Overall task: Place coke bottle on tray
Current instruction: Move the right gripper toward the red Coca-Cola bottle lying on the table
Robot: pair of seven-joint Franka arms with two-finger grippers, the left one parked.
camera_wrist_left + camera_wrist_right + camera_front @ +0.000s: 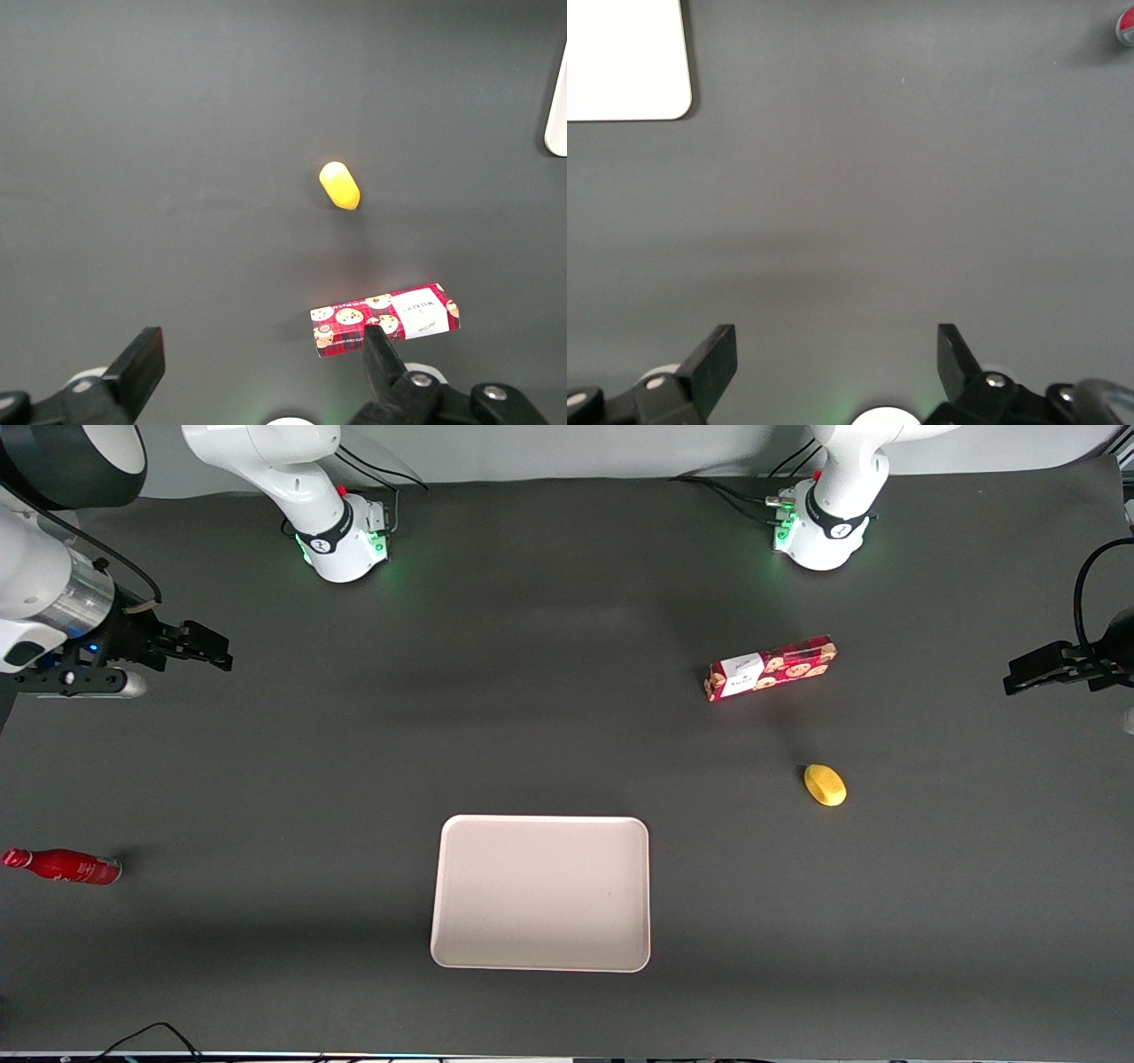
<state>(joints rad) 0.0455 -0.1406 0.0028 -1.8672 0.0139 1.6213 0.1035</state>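
My gripper hangs open-jawed near the table's working-arm edge. The bottle lies there: glossy, probably slippery and roll-prone, so I'd clamp mid-body for the tray.

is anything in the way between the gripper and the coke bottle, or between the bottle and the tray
Nothing visible. Bare table separates the open gripper from the coke bottle, and the bottle from the tray.

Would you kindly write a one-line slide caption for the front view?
Open gripper hovers high, coke bottle lying at the working arm's end, tray bare mid-table.
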